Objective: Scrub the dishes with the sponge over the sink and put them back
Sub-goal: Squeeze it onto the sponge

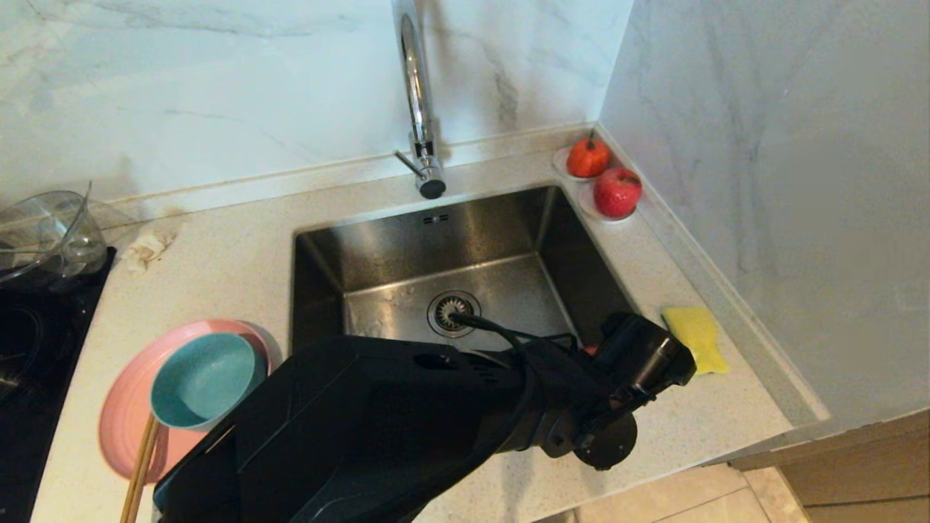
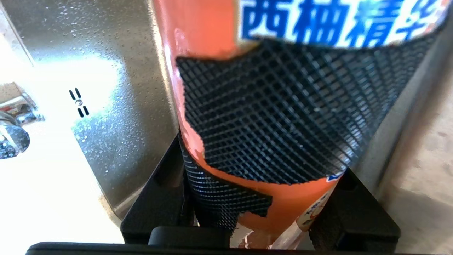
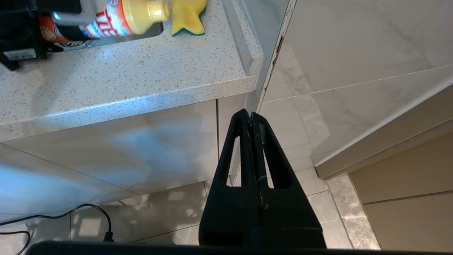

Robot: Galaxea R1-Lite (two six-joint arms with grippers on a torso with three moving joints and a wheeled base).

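Note:
My left gripper (image 2: pixel 258 198) is shut on an orange dish-soap bottle (image 2: pixel 283 117) wrapped in black mesh. The left wrist (image 1: pixel 639 356) reaches across the sink (image 1: pixel 407 240) to its right rim. In the right wrist view the bottle (image 3: pixel 116 17) lies tilted, its yellow cap close to the yellow sponge (image 3: pixel 187 16). The sponge (image 1: pixel 696 338) lies on the counter right of the sink. The teal bowl (image 1: pixel 203 381) sits on the pink plate (image 1: pixel 123 414) at the left, with chopsticks (image 1: pixel 139 465) beside them. My right gripper (image 3: pixel 250 115) hangs shut below the counter edge, over the floor.
A tall chrome faucet (image 1: pixel 418 109) stands behind the sink. Two red fruits (image 1: pixel 588 158) (image 1: pixel 617 192) sit on small dishes in the back right corner. A clear glass bowl (image 1: pixel 43 236) and a black stovetop (image 1: pixel 29 349) are far left. A marble wall (image 1: pixel 763 181) closes the right side.

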